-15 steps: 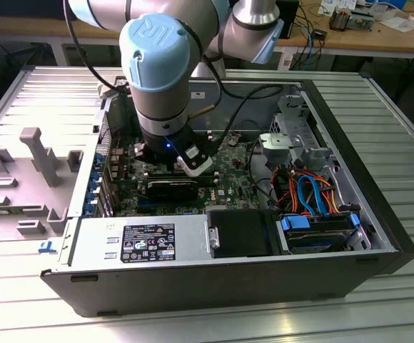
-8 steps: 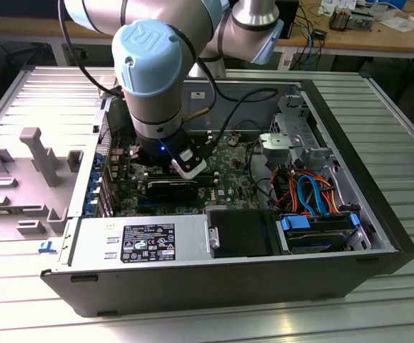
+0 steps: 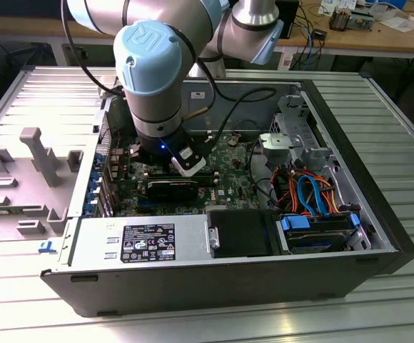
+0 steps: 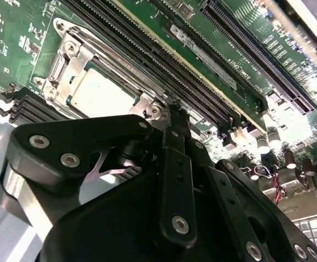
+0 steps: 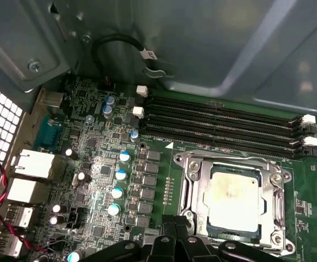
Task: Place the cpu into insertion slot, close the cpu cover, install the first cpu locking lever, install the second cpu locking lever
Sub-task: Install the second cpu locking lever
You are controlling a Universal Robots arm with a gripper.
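A: We see an open computer case [image 3: 214, 279] lying on its side on a ribbed metal surface [image 3: 378, 128], so the green motherboard [image 3: 228, 179] faces up and the arm can come at it from above. The arm [image 3: 157, 64] hangs over the board's middle.

B: And where is the cpu?

A: In the first wrist view, the cpu [image 5: 234, 203] already lies flat in the insertion slot [image 5: 187, 203], its pale metal top showing through the square window of the cpu cover [image 5: 229, 164]. The cover appears lowered over the chip, its frame hugging the edges; we judge that keeps the chip seated while the levers are dealt with.

B: What else sits near it?

A: Taking the socket as the clock's centre in that view, the long black memory slots [image 5: 218, 123] run past at twelve o'clock, and a column of small blue-topped capacitors [image 5: 119, 177] stands at nine o'clock.

B: And the pincer?

A: The pincer [image 5: 177, 229] sits at about seven o'clock from the socket, right by its rim. In the second wrist view the pincer [image 4: 172, 117] looks pressed together, with no gap between the tips, which reach the corner of the cover [image 4: 101, 60]. We judge it is narrowed like this to work at a thin lever along the frame's edge; whether it pinches one, we cannot tell.
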